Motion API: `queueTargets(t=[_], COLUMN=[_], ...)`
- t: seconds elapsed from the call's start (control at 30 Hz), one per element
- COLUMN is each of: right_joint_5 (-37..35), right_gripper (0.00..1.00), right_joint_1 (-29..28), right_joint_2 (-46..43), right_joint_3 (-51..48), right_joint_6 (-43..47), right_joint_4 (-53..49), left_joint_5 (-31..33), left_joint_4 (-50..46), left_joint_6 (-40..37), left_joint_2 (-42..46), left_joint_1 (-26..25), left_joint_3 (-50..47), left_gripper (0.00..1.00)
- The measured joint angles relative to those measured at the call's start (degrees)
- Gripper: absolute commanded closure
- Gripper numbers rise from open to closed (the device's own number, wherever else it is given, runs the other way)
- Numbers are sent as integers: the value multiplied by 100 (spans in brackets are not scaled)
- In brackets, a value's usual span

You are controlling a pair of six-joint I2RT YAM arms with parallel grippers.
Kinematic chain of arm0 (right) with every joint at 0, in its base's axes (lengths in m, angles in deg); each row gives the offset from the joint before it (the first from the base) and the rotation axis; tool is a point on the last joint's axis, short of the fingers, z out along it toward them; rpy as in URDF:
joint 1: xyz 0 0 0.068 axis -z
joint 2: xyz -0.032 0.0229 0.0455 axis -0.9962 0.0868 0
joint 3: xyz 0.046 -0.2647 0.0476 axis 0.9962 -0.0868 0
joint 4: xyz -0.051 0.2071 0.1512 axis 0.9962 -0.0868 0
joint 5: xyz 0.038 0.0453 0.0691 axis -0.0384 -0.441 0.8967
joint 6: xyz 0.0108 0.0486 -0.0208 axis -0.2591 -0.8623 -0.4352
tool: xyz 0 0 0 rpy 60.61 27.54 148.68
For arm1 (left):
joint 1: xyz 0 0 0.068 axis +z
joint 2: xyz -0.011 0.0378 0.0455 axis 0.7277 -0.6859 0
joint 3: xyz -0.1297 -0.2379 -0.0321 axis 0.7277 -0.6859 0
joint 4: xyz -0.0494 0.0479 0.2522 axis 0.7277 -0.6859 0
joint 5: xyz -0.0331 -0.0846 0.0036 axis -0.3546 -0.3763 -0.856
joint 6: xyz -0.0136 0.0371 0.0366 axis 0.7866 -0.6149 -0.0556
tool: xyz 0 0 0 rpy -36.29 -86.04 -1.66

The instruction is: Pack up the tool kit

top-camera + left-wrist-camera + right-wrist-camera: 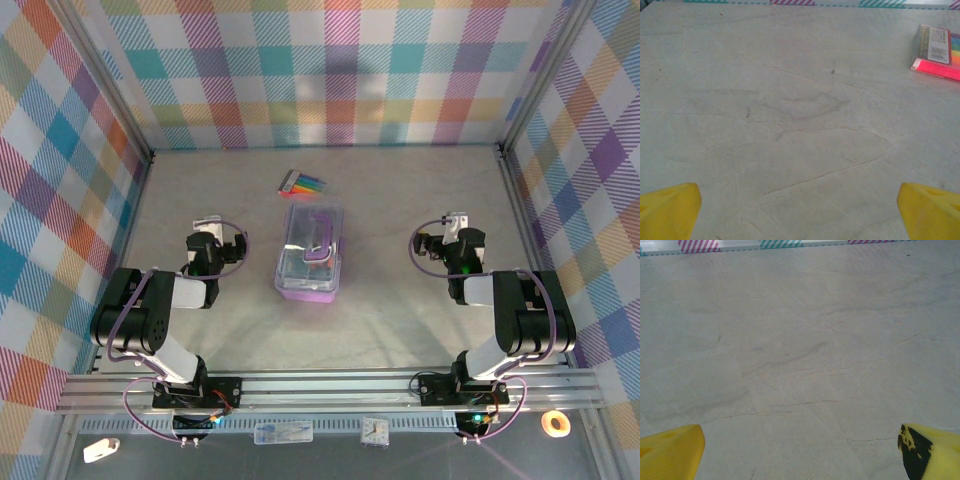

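Note:
The tool kit (311, 253), a small box with a purple base, clear lid and purple handle, lies in the middle of the table with its lid down. My left gripper (207, 226) rests to its left, apart from it. On the other side my right gripper (455, 222) sits equally clear of the box. In the left wrist view the yellow fingertips (670, 207) stand wide apart over bare table, so the left gripper (799, 210) is open. The right wrist view shows the same: yellow fingertips (671, 450) spread, the right gripper (801, 452) open with nothing between them.
A flat pack of rainbow-coloured markers (301, 183) lies just behind the box; its end (939, 51) appears at the top right of the left wrist view. Plaid walls enclose the table on three sides. A metal rail (330, 388) runs along the near edge.

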Motion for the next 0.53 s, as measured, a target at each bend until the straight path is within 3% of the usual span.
queueTargets(t=[0.53], right_joint_5=[0], right_gripper=[1], right_joint_1=[0], right_joint_2=[0], right_joint_3=[0], right_joint_6=[0], right_joint_4=[0], left_joint_5=[-103], left_joint_4=[-87], left_joint_6=[22], left_joint_2=[0], left_joint_1=[48], left_joint_3=[0], left_gripper=[0])
